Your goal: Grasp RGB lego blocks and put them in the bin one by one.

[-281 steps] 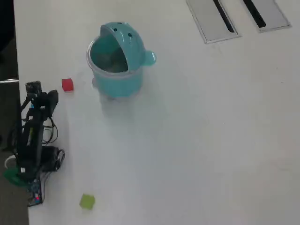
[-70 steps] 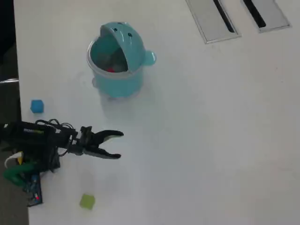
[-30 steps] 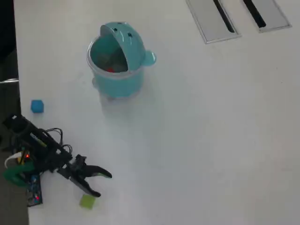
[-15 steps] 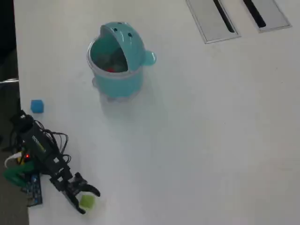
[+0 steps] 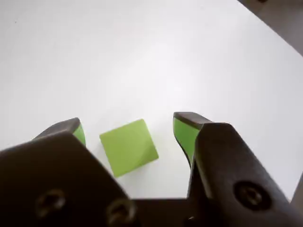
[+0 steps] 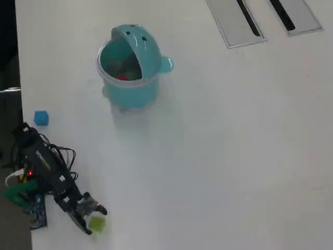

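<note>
The yellow-green cube (image 5: pixel 129 146) lies on the white table between my open jaws, touching neither green pad. In the overhead view it (image 6: pixel 97 224) sits at the bottom left, with my gripper (image 6: pixel 95 220) around it. The blue cube (image 6: pixel 41 118) lies near the table's left edge, beyond the arm. The teal bin (image 6: pixel 151 57) stands at the upper left with its hood lid up; something red (image 6: pixel 123 78) shows inside it.
The arm's base and cables (image 6: pixel 26 177) sit at the table's left edge. Two grey slotted panels (image 6: pixel 237 21) lie in the table at the top right. The table's far edge (image 5: pixel 274 23) shows in the wrist view's top right corner.
</note>
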Robot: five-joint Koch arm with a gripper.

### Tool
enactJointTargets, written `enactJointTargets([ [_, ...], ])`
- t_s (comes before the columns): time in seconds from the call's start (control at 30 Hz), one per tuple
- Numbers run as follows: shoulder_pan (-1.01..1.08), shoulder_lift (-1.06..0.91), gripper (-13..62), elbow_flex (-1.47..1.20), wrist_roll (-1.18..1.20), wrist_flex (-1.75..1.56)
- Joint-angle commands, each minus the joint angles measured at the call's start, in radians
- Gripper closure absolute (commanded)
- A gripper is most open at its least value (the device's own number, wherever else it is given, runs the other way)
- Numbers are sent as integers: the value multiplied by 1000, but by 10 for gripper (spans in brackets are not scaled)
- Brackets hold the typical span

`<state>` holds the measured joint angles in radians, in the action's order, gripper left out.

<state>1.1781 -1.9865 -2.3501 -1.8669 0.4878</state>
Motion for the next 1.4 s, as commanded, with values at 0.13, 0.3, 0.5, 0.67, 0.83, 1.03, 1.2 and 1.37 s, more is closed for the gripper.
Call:
enactJointTargets([
  [0.13, 18, -2, 146, -2, -95, 44],
  [0.3, 17, 26, 149, -44, -103, 40],
  [0.5, 17, 100, 149, -52, -104, -52],
  [0.67, 14, 133, 150, -26, -104, -77],
  [0.83, 14, 169, 151, -20, -104, -107],
  [1.03, 14, 196, 189, 23, -94, -106],
  [1.2, -14, 221, 297, 35, -34, -106],
  [1.37, -35, 236, 392, 31, -2, -129],
])
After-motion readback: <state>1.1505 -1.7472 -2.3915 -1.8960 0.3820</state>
